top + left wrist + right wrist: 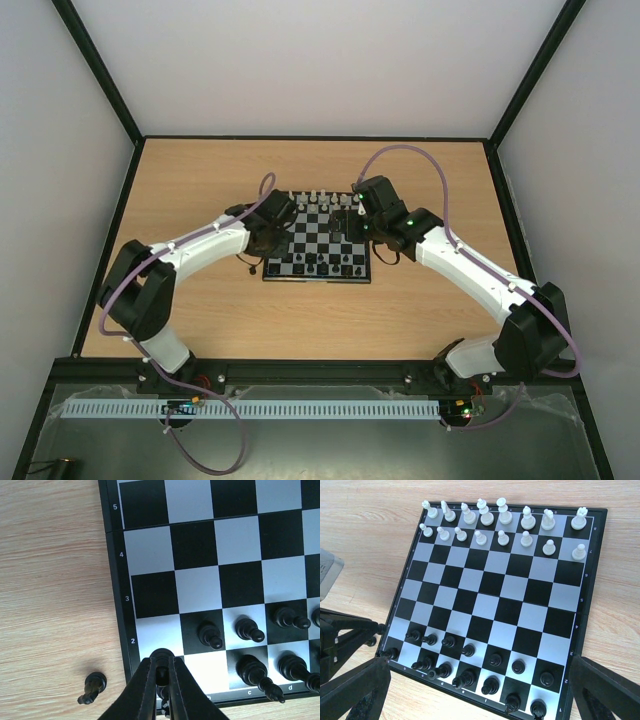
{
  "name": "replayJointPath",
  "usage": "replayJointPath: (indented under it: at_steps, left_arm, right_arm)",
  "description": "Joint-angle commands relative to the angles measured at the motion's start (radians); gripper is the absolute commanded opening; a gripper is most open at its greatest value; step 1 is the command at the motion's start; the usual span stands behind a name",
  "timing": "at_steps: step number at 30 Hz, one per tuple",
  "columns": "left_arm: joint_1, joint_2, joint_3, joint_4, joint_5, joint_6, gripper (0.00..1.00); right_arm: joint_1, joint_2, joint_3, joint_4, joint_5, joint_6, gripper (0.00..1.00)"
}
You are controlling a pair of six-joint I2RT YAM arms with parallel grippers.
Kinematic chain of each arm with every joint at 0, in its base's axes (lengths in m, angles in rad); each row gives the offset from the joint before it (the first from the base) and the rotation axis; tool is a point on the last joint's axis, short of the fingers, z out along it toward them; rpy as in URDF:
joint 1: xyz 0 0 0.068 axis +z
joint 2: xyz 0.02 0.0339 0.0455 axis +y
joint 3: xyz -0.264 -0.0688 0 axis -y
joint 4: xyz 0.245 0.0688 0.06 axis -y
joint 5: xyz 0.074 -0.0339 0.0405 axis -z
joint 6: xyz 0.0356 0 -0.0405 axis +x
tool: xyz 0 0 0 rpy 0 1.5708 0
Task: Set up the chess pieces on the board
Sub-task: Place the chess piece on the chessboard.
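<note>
The board (490,590) lies mid-table, also in the top view (318,240). White pieces fill its far two rows. Black chess pieces (470,672) stand in its near two rows. In the left wrist view, black pawns (210,634) stand on row 2 from column b rightwards, and square a2 is bare. My left gripper (162,672) is shut on a black piece (162,656) at the board's a1 corner (265,237). Another black piece (92,687) stands upright on the table left of the board. My right gripper (480,700) is open and empty above the board's right part (360,215).
Wooden tabletop (200,180) surrounds the board, with dark rails along its edges and pale walls behind. My left gripper's fingers (345,635) show at the board's near left corner in the right wrist view. A purple cable runs along each arm.
</note>
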Motion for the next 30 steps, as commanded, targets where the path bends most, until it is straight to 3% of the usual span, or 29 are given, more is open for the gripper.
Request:
replayJointPath:
  at_steps: [1,23,30]
  left_arm:
    - [-0.014,0.036,-0.014,-0.007,0.016,-0.009,0.06]
    - [-0.003,0.118,-0.004,0.048,-0.006,0.0,0.07]
    - [0.007,0.125,0.008,0.05,-0.01,0.002,0.15]
  right_arm:
    - [-0.002,0.001,-0.012,-0.006,0.009,-0.015,0.99]
    - [-0.002,0.003,-0.012,-0.005,0.004,-0.016,0.99]
    - [-0.002,0.004,-0.012,-0.004,0.002,-0.016,0.98]
